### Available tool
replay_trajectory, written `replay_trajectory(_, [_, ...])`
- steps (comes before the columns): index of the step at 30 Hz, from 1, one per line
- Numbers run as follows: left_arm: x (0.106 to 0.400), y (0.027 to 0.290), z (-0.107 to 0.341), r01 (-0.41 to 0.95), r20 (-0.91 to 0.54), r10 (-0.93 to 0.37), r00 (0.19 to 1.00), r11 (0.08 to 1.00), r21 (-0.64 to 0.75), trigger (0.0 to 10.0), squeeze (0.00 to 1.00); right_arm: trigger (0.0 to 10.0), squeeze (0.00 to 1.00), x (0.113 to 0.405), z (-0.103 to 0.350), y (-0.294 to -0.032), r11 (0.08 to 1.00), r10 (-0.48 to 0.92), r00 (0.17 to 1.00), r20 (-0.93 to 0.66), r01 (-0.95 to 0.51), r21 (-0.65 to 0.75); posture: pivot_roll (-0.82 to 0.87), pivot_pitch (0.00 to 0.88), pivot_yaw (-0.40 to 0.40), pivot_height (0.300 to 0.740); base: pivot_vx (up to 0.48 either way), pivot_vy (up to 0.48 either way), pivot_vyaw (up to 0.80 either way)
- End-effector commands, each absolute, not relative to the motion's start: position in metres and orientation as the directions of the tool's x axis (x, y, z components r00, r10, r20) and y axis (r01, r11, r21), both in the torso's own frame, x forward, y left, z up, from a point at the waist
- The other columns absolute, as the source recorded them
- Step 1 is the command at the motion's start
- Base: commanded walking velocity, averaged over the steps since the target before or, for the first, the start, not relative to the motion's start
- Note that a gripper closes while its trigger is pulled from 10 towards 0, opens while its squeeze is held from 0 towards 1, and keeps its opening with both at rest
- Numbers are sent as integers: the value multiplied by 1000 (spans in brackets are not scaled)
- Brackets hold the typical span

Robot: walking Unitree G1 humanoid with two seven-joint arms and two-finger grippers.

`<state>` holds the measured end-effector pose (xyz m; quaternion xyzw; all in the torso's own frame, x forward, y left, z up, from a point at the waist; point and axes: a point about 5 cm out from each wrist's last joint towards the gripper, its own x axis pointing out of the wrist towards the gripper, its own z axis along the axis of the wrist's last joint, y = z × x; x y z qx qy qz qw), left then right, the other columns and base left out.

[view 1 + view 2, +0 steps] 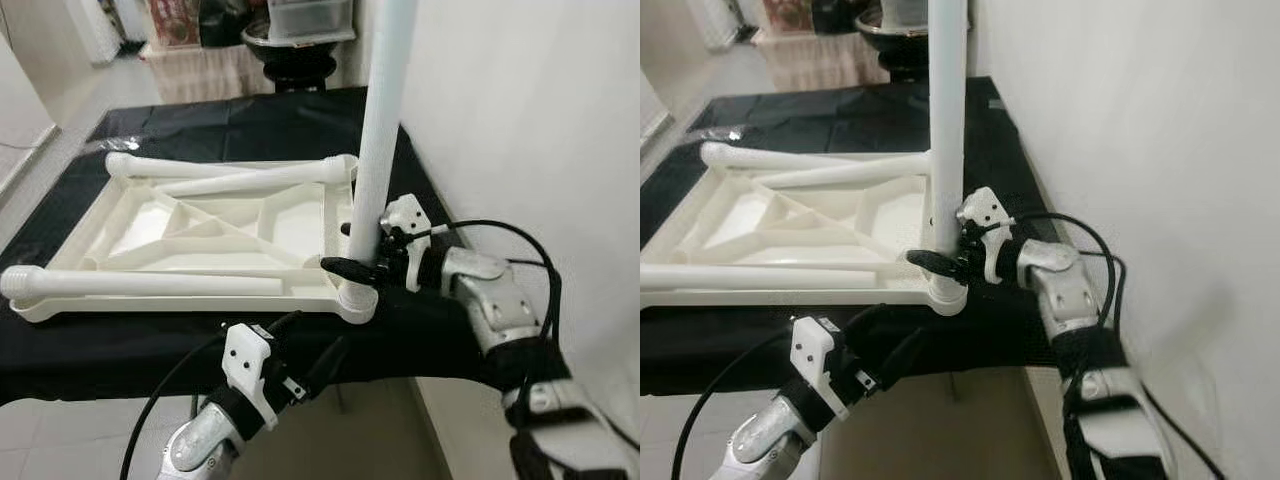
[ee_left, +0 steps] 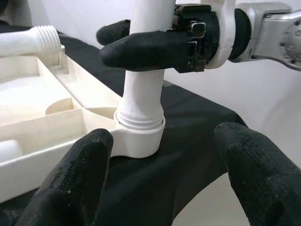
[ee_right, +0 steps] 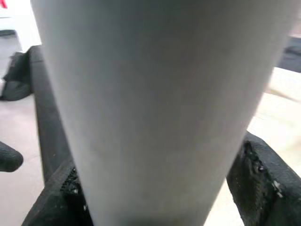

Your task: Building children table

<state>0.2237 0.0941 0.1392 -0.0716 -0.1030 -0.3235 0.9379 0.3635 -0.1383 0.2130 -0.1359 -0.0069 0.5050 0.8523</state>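
Nearest the camera, the left pincer (image 1: 300, 350) hovers just off the counter's front edge, its two black fingers (image 2: 80, 179) spread wide with nothing between them, aimed at the near right corner of the work. Its wrist view gives the close look the head views lack: the white plastic corner socket (image 2: 141, 139) sits on the black cloth (image 2: 188, 127), and the leg's ridged collar is seated down in it.

Just past that, the right pincer (image 1: 352, 248) comes in from the wall side and is closed around the upright white plastic table leg (image 1: 382, 130), low on the tube, just above the socket. The right wrist view is pressed right up against it: pale tube in the middle, black finger pads (image 3: 256, 183) touching on either side.

That leg's long axis runs vertical, standing off the near right corner and rising out of the top of the head views.

Behind it lies the white plastic tabletop (image 1: 200, 235), upside down with its ribbed underside facing up, resting flat on the black-covered counter (image 1: 150, 350).

Three more white legs lie across the tabletop, so four legs in all: a near one (image 1: 140, 283) runs left to right along the front edge, a middle one (image 1: 250, 180) slants across the ribs, and a far one (image 1: 180, 167) lies along the back edge. The left wrist view catches a threaded end on one lying leg (image 2: 28, 40).

A white wall (image 1: 520, 120) runs along the counter's right side.
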Motion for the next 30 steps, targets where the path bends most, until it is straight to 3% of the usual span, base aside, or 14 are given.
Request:
replay_trajectory(1, [220, 95, 136, 619, 219, -593, 775, 782, -72, 10000, 0, 10000, 0, 365, 218, -139, 423, 880, 459, -124, -874, -238, 99, 163, 12, 740, 0, 0, 0])
replay_trajectory(2, [219, 95, 136, 619, 219, -593, 775, 782, -73, 10000, 0, 9137, 0, 365, 221, -141, 399, 894, 432, -120, -889, -226, 101, 164, 13, 740, 0, 0, 0])
replay_trajectory(3, [219, 95, 136, 619, 219, -593, 775, 782, -73, 10000, 0, 9137, 0, 365, 221, -141, 399, 894, 432, -120, -889, -226, 101, 164, 13, 740, 0, 0, 0])
replay_trajectory(4, [218, 95, 136, 619, 218, -593, 775, 782, -74, 10000, 0, 118, 0, 365, 223, -143, 379, 904, 410, -118, -899, -220, 103, 168, 11, 740, 0, 0, 0])
replay_trajectory(12, [215, 93, 135, 621, 213, -595, 775, 780, -79, 10000, 0, 0, 0, 364, 226, -156, 290, 941, 316, -124, -938, -189, 82, 168, 7, 740, 0, 0, 0])
replay_trajectory(18, [216, 92, 135, 620, 212, -595, 776, 780, -82, 10000, 0, 0, 0, 360, 221, -164, 293, 943, 316, -109, -939, -182, 78, 169, 10, 740, 0, 0, 0])
replay_trajectory(20, [216, 92, 135, 621, 212, -594, 776, 780, -84, 10000, 0, 0, 0, 355, 215, -172, 376, 913, 398, -87, -906, -192, 63, 176, 17, 740, 0, 0, 0])
replay_trajectory(22, [216, 92, 135, 621, 212, -594, 776, 780, -84, 10000, 0, 0, 0, 355, 215, -172, 376, 913, 398, -87, -906, -192, 63, 176, 17, 740, 0, 0, 0])
replay_trajectory(23, [216, 93, 135, 621, 212, -594, 776, 780, -84, 10000, 0, 0, 0, 354, 212, -175, 417, 896, 438, -73, -887, -198, 59, 178, 18, 740, 0, 0, 0])
replay_trajectory(24, [217, 94, 135, 621, 212, -594, 776, 780, -85, 10000, 0, 0, 0, 354, 204, -177, 513, 842, 535, -71, -834, -202, 52, 181, 18, 740, 0, 0, 0])
replay_trajectory(25, [217, 95, 136, 621, 212, -595, 776, 779, -85, 10000, 0, 0, 0, 355, 190, -173, 677, 718, 694, -53, -714, -179, 49, 181, 16, 740, 0, 0, 0])
replay_trajectory(26, [217, 96, 136, 621, 212, -595, 775, 779, -85, 10000, 0, 0, 0, 354, 180, -172, 778, 608, 792, -46, -607, -162, 49, 181, 16, 740, 0, 0, 0])
replay_trajectory(27, [217, 97, 136, 621, 212, -595, 775, 779, -85, 10000, 0, 0, 0, 343, 163, -164, 919, 376, 925, -55, -380, -102, 39, 185, 29, 740, 0, 0, 0])
replay_trajectory(30, [219, 98, 136, 621, 211, -595, 775, 779, -84, 10000, 0, 0, 0, 328, 148, -144, 942, 328, 939, -101, -333, -38, 41, 184, 37, 740, 0, 0, 0])
